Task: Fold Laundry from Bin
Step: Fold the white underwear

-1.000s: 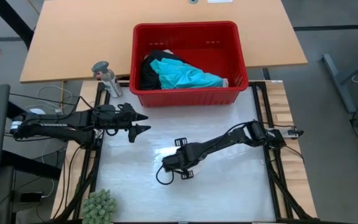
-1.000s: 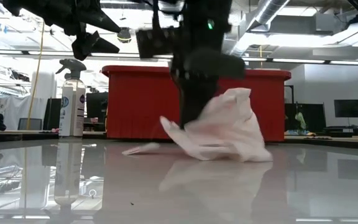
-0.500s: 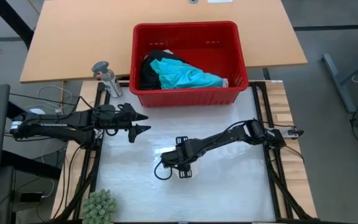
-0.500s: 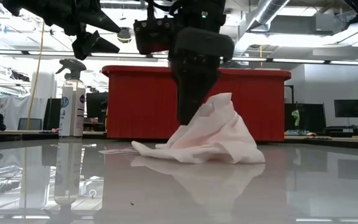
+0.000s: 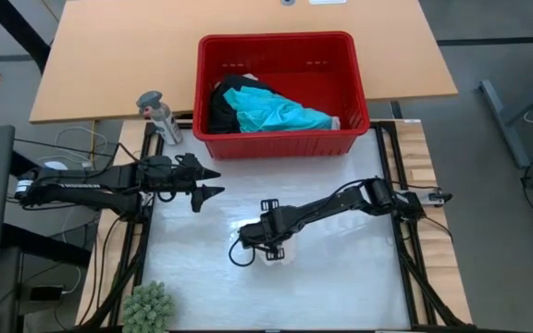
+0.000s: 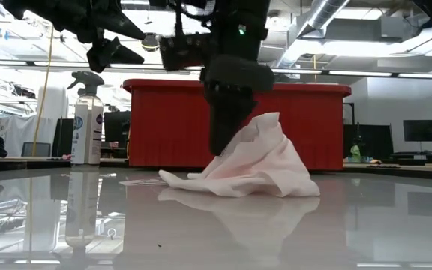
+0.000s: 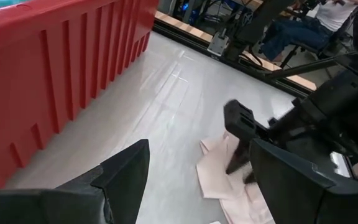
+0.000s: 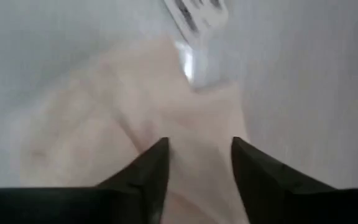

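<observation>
**Right gripper over the pale piece at table centre**

High view: the bin (image 5: 283, 92) sits upper centre with turquoise shirt (image 5: 280, 114) and black clothing (image 5: 222, 104) inside. The right gripper (image 5: 268, 248) hangs over the pale pink piece (image 5: 251, 228) at lower centre.

Low view: the piece (image 6: 257, 165) lies crumpled, peaked, thin and limp; it likely weighs little, best pinched at an edge or corner.

Left wrist view: the left gripper (image 7: 197, 180) waits, fingers apart.

Right wrist view: fingers (image 8: 148, 168) stand apart, cloth between, not clamped.

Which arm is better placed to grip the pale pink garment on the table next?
Right: its gripper is directly on the small pale pink-white soft garment, jaws apart. The left gripper hovers off to the side, apart from it.
</observation>
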Motion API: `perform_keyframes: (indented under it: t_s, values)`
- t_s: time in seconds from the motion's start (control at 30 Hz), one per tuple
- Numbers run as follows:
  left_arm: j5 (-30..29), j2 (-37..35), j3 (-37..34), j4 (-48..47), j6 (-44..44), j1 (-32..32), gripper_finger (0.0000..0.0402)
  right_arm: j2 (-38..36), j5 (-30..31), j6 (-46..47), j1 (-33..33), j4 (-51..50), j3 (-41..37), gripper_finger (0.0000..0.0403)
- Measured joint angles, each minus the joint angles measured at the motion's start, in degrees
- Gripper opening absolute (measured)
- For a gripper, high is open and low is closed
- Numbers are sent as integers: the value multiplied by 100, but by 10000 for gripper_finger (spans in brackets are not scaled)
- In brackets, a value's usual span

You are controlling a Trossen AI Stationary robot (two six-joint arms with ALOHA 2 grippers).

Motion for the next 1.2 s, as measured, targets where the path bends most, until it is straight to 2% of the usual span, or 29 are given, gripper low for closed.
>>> perform_keyframes:
  t_s: [0.17,0.23,0.33,0.43,0.57,0.73,0.83,0.97,1.2]
  values:
    - [-69,0,0,0,4,2,265,3,-686,-80,-87,18,0,74]
    - [-69,0,0,0,4,2,265,11,-864,-152,-96,109,0,58]
    - [-69,0,0,-2,6,2,265,11,-930,-200,-94,176,0,53]
    - [-69,1,0,-9,5,2,265,11,-1133,-242,-100,205,0,68]
    - [-69,0,0,-11,4,2,265,11,-1405,-422,-101,295,0,114]
    - [-69,2,0,-9,48,2,265,11,-1371,-608,-110,386,1,194]
    - [-89,0,0,-9,50,2,265,11,-1127,-610,-114,376,13,228]
    - [-109,1,0,-9,64,2,265,9,-909,-648,-153,320,8,238]
    - [-110,1,0,-11,65,2,265,9,-946,-647,-231,302,-199,220]
